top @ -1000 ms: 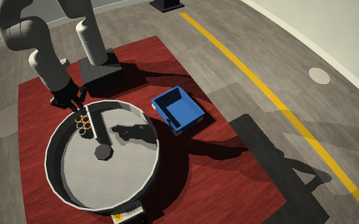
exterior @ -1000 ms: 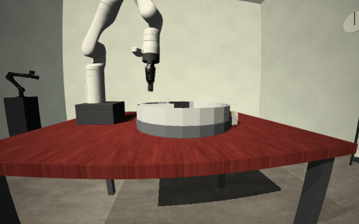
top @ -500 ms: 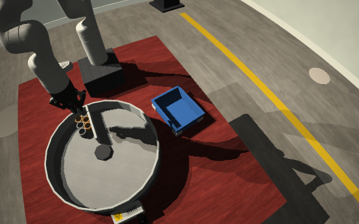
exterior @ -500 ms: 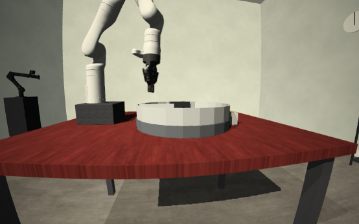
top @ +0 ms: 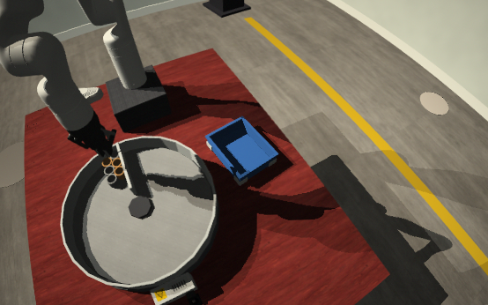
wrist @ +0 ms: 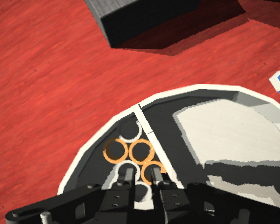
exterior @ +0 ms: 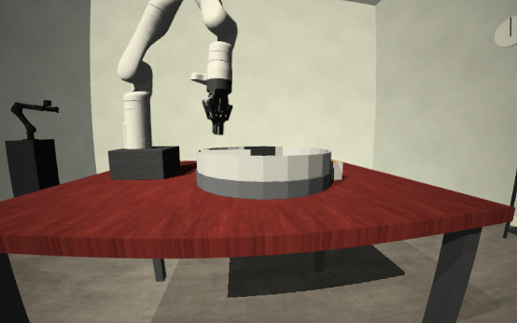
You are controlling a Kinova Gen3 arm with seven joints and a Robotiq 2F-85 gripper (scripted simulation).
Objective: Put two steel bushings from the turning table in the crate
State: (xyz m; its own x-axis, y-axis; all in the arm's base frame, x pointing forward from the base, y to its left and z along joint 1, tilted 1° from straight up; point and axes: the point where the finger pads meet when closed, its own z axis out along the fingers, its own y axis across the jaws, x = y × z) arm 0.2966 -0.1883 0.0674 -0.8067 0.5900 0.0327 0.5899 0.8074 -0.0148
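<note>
Top view, L to R: gray floor disc (top: 5, 165) off the red table (top: 282, 247). Kinova arm (top: 63, 103) reaches down from its dark base block (top: 151, 112) to the far-left rim of the turning table (top: 68, 207). Gripper (top: 105, 152) hangs above the rim w/ fingers nearly together, nothing between them; exterior view shows the gripper (exterior: 218, 129) clear above the white wall (exterior: 261, 165), not touching. Just under it, bushing cluster by the divider bar (top: 133, 174): orange bushings (top: 117, 168) and steel bushings (top: 111, 179) packed touching each other, all on the tray floor. Wrist cam: orange rings (wrist: 141, 152) ahead of the fingertips, steel ones partly hidden by the fingers. Octagonal hub (top: 141, 206) at center. Blue crate (top: 243, 151) sits R of the turning table, near but apart, no bushings seen inside. Yellow floor line (top: 370, 132) farther R.
</note>
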